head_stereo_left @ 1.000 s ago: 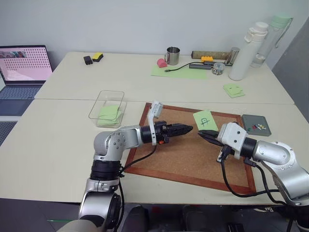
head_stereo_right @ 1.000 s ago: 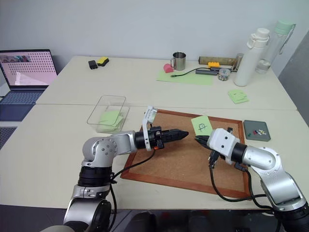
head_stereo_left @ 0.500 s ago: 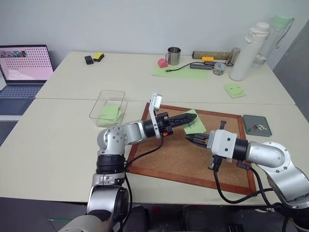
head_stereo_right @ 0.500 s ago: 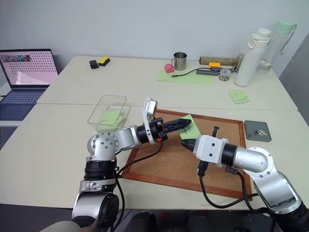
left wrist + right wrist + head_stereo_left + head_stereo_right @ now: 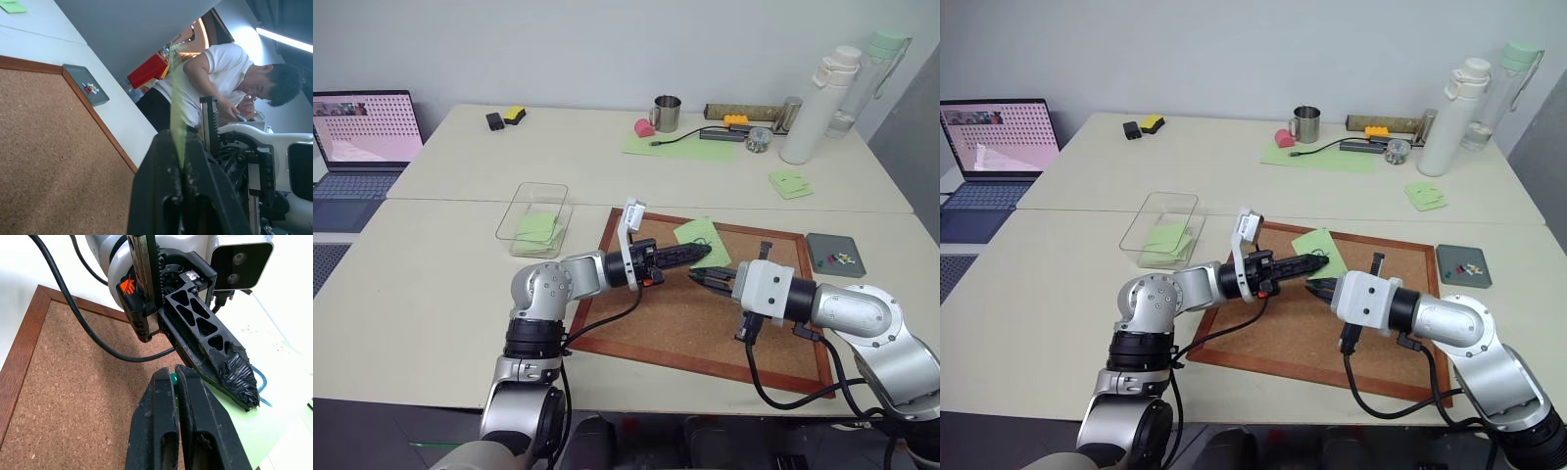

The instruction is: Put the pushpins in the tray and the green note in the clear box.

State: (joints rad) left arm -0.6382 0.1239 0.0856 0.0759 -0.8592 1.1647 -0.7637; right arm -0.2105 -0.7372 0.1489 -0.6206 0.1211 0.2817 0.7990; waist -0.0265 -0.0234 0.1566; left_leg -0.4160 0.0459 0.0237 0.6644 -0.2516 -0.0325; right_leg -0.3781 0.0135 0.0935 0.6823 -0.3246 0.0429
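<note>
We've got the green note (image 5: 702, 236) pinched edge-on in our left gripper (image 5: 703, 252), fingers clamped shut on it, lifted off the cork board (image 5: 685, 323) near the board's far edge. Our right gripper (image 5: 697, 279) sits just beside it with fingers closed; the right wrist view shows a green bit between its tips, can't tell what it is. The clear box (image 5: 534, 218) is off past the board's left edge, bare table between. The tray (image 5: 834, 253) with the pushpins (image 5: 840, 258) is by the right edge.
</note>
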